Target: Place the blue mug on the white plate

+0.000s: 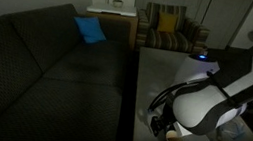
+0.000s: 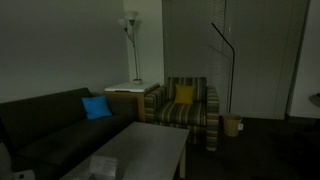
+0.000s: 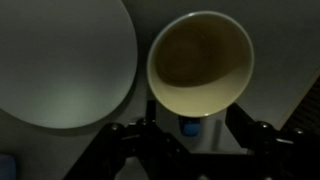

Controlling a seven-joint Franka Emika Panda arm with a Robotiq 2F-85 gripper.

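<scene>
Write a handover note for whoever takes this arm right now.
Gripper: fingers spread wide, right at the mug. It is not gripping yet.
Mug: upright, looks empty, beside the white plate, not on it.
Both are on the grey table next to the sofa.
Done: gripper is at the mug.
Left: secure the grasp, lift, and set the mug on the plate.

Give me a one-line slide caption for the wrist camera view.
Wrist view: blue mug with pale interior just ahead of the tool, beside the white plate, not on it.
</scene>
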